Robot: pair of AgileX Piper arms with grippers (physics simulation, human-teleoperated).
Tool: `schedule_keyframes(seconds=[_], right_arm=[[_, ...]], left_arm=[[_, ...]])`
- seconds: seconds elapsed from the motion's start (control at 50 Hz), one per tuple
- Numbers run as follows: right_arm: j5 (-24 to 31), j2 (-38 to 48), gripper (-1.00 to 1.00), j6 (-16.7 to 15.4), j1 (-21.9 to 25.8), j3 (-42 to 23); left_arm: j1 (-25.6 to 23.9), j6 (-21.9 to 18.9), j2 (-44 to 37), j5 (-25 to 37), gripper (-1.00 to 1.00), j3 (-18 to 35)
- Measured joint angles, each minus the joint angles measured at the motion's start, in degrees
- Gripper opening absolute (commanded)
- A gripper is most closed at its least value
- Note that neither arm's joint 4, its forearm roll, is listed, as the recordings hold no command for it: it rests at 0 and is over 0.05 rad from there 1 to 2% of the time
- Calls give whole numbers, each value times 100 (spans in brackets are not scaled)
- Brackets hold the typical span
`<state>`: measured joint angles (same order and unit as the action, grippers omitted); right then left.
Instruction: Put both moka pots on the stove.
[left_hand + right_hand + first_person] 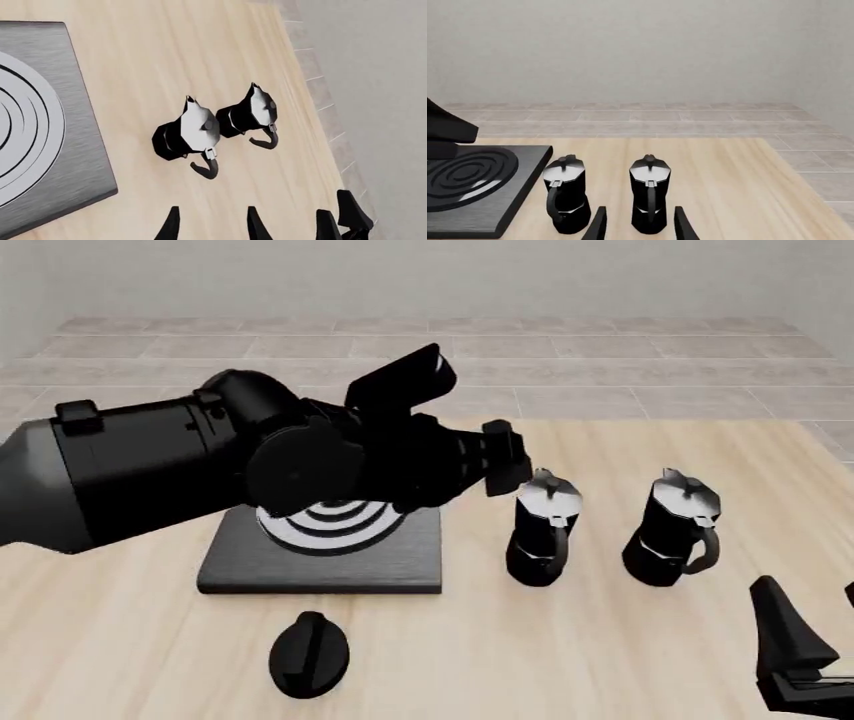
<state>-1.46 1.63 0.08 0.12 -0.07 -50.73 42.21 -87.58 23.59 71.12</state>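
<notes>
1. both moka pots upright on the counter near its right edge, beside the stove, not yet on it: near pot, far pot.
2. left gripper above them, jaws open, holding nothing.
3. right gripper at the front right of the counter, jaws open, away from the pots.
4. advised: centre on the waist, close firmly, lift straight, keep handles clear.

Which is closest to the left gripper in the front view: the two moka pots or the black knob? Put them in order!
From the left gripper:
1. Left moka pot, just right of the stove, right under the fingertips.
2. Right moka pot, farther right.
3. Black knob, front of the table, before the stove.
</notes>
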Motion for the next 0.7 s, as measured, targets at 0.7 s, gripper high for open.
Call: schedule_keyframes(seconds=[0.7], right_arm=[[0, 1, 100, 0, 0, 0]], left_arm=[[13, -78, -908, -511, 100, 448]])
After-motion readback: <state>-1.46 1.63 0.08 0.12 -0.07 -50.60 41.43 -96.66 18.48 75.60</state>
